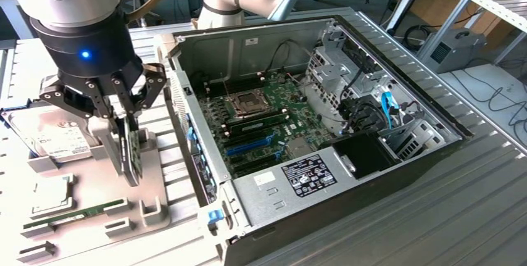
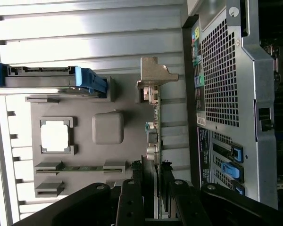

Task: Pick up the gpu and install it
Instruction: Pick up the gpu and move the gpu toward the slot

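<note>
The gpu (image 1: 130, 156) hangs upright and edge-on, a thin dark card with a silver end bracket (image 2: 153, 77). My gripper (image 1: 123, 121) is shut on its upper edge, one finger on each face. In the wrist view the gpu (image 2: 153, 120) runs out from between my gripper (image 2: 152, 182) over the side of the grey fixture plate (image 1: 152, 207) nearest the computer. Whether its lower edge still touches the plate I cannot tell. The open computer case (image 1: 247, 47) lies at the exterior view's right of it, with the motherboard (image 1: 268, 115) and its blue slots (image 1: 247, 147) exposed.
On the plate lie a silver hard drive (image 1: 58, 135), a square processor (image 1: 49, 195) and a narrow green RAM stick (image 1: 76, 215). The case's perforated rear panel (image 2: 228, 89) stands close beside the card. Drive cages and cables (image 1: 362, 99) fill the case's far side.
</note>
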You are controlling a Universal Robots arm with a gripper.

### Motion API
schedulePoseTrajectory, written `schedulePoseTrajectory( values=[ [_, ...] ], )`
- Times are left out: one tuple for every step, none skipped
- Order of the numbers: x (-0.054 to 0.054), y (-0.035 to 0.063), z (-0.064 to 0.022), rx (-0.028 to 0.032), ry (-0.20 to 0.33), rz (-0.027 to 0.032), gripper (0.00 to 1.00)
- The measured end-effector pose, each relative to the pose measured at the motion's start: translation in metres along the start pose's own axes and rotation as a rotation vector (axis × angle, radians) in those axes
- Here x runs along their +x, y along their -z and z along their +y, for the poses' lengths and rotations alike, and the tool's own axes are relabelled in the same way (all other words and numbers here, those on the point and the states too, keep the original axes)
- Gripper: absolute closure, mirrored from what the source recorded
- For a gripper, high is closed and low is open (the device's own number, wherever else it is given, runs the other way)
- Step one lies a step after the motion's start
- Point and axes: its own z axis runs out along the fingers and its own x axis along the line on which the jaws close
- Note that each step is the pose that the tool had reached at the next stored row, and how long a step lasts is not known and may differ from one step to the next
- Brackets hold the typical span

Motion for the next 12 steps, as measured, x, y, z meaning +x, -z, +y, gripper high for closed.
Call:
schedulePoseTrajectory(
  values=[
    [0.0,0.0004,0.0,0.0,0.0,0.0,0.73],
    [0.0,0.0013,0.0,0.0,0.0,0.0,0.73],
    [-0.0001,0.0019,0.0,0.0,0.0,0.0,0.73],
    [-0.0001,0.0024,0.0,0.0,0.0,0.0,0.73],
    [-0.0001,0.0031,0.0,0.0,0.0,0.0,0.73],
    [-0.0001,0.0038,0.0,0.0,0.0,0.0,0.73],
    [-0.0001,0.0043,0.0,0.0,0.0,0.0,0.73],
    [-0.0001,0.0048,0.0,0.0,0.0,0.0,0.73],
    [-0.0001,0.0052,0.0001,0.0,0.0,-0.0001,0.73],
    [-0.0002,0.0056,0.0001,0.0,0.0,0.0,0.73],
    [-0.0002,0.006,0.0001,0.0,0.0,0.0,0.73],
    [-0.0002,0.0064,0.0001,0.0,0.0,0.0,0.73]
  ],
)
